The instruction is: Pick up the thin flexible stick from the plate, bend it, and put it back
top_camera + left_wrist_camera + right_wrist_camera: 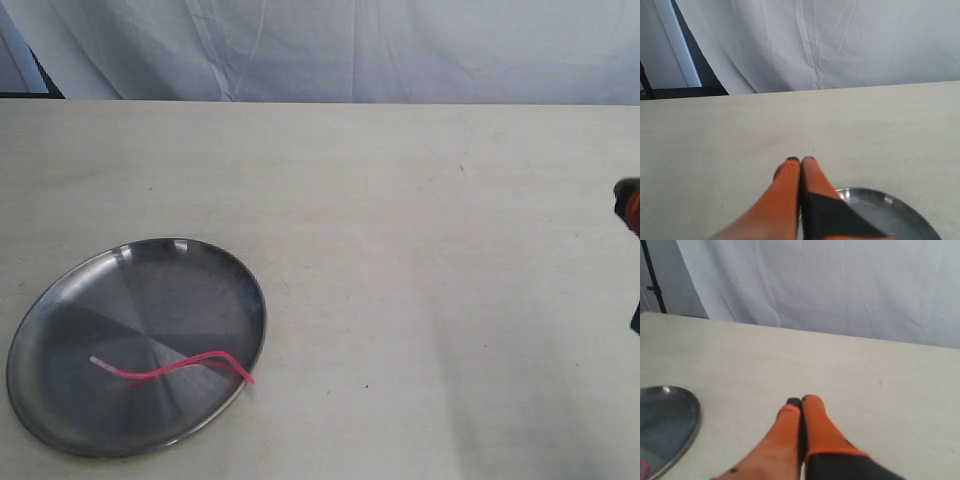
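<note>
Lying on the plate [70, 310], the thin flexible stick [170, 367] forms a shallow wave with one sharper kink towards the end that reaches the plate's rim. Its pale end rests on the bare steel well inside the rim. The other end crosses the rim and just overhangs it. No gripper touches the stick.

The plate sits flat on the pale table [420, 260], and its polished surface shows radial wedges of light and dark.

In the left wrist view, the left gripper [800, 159] is raised above the table beside the plate [900, 212]. Its orange fingers [785, 180] are pressed together with nothing between them, and the plate's rim curves just beside and under them.

In the right wrist view, the right gripper [801, 400] is well apart from the plate [670, 420]. Its fingers [812, 420] are likewise pressed together and empty, over bare table.

In the exterior view, only an orange and dark part of the right arm [630, 208] appears, far from the plate at the picture's edge. The left arm does not appear in that view.

Beyond the plate, past the table's far edge, hangs a creased white cloth backdrop [400, 50].
</note>
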`<state>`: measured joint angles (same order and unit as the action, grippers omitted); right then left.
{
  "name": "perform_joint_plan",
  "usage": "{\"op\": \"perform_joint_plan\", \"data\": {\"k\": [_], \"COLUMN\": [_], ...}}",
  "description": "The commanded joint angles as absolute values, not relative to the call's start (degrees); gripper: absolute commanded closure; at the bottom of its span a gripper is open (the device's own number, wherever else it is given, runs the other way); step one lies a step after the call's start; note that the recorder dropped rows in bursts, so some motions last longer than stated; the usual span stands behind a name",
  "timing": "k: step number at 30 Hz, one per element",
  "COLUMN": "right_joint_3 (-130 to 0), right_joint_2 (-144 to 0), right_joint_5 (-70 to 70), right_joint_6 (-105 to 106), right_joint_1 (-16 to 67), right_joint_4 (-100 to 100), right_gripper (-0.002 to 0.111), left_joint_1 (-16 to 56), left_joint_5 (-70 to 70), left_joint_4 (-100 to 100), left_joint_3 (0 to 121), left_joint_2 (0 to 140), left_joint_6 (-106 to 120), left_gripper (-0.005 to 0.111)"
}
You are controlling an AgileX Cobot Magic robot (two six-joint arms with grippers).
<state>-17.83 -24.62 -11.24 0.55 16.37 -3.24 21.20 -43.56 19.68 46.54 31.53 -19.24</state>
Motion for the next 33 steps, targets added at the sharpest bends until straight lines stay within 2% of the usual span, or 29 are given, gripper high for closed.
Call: {"op": "perform_joint_plan", "data": {"k": [1, 7, 12, 33], "right_joint_3": [-10.87, -1.93, 0.00, 0.00], "right_joint_2": [-17.86, -8.12, -2.80, -1.20], "right_joint_5": [-10.97, -11.20, -15.46, -17.41], "right_joint_6": [0.00, -3.23, -3.23, -3.02], "right_joint_1": [11.85, 4.66, 1.84, 1.71], "right_joint_4": [-1.76, 0.86, 0.86, 1.36], "right_gripper": [0.108, 0.108, 0.108, 0.108], "left_joint_1": [21.00, 21.00, 21.00, 21.00], "left_joint_5": [-43.58, -43.68, -43.68, -43.68], "left_joint_4": [20.13, 20.13, 20.13, 20.13], "left_joint_3": [46.23, 46.23, 46.23, 46.23], "left_joint_2": [31.25, 31.25, 31.25, 31.25], "left_joint_6": [-19.23, -19.25, -19.25, -19.25], "left_gripper": [0.107, 0.107, 0.107, 0.107]}}
